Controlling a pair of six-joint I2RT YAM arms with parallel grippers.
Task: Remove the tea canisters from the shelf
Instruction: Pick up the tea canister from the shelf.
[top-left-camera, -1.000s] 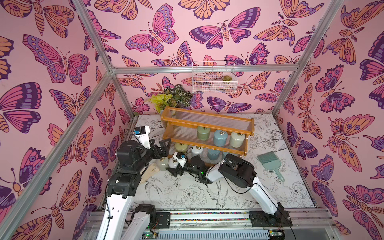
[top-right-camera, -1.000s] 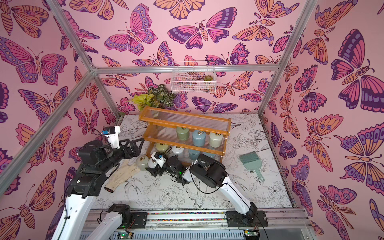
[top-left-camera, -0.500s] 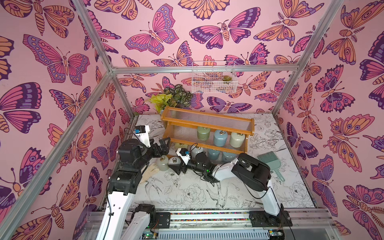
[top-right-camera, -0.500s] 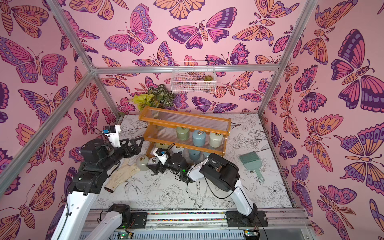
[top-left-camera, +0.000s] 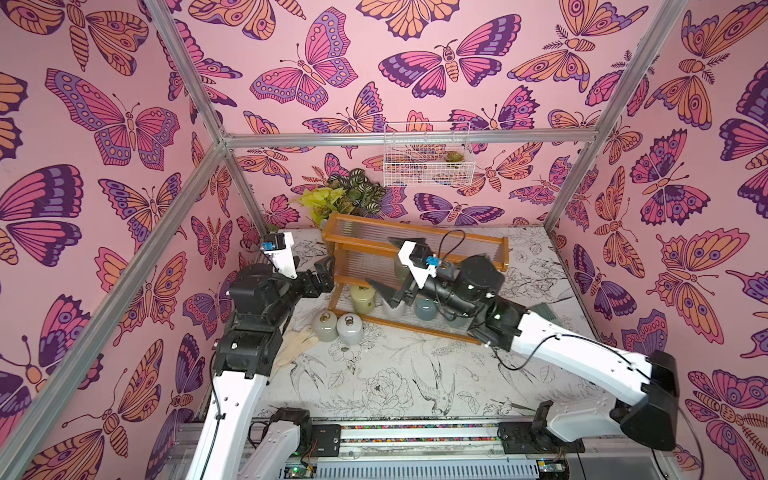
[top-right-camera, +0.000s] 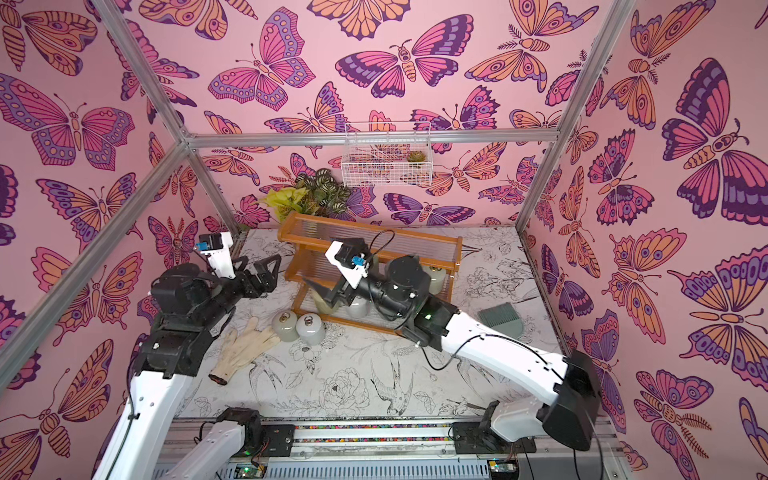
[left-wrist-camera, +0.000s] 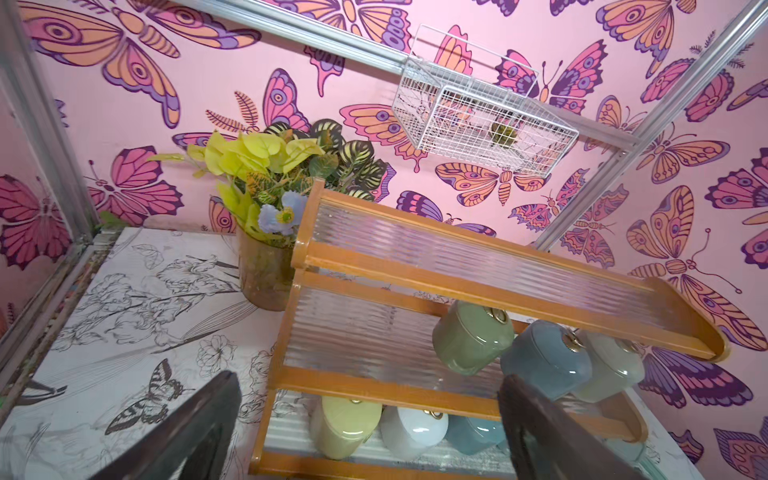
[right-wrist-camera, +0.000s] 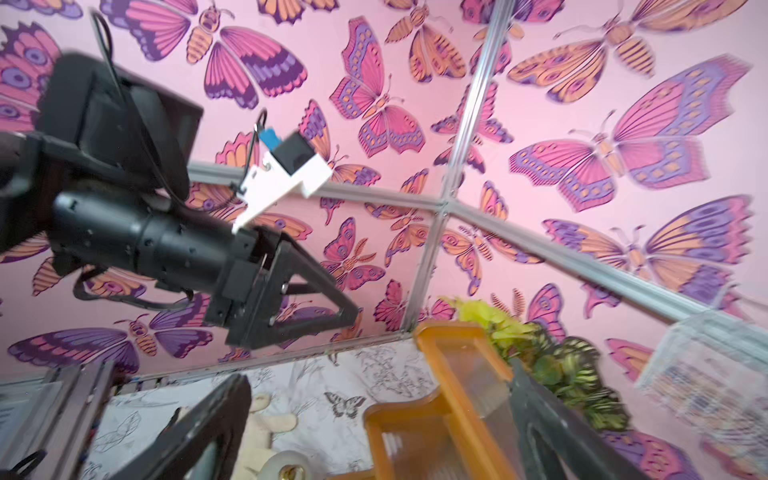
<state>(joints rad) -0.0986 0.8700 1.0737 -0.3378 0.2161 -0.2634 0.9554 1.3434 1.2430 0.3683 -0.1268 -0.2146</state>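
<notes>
The shelf stands at the far side of the tabletop, about in the middle. Two tea canisters stand close side by side on the tabletop, just near and left of the shelf. I think these two are already out.

More are on the shelf. A green canister, a blue canister and a pale canister sit on the middle step. A yellow-green canister and a white canister sit on the bottom step.

The right pincer hangs in front of the shelf, wide and empty, likely so a jar can fit inside. The left pincer is wide and empty too. It waits left of the shelf, probably to keep out of the way.
</notes>
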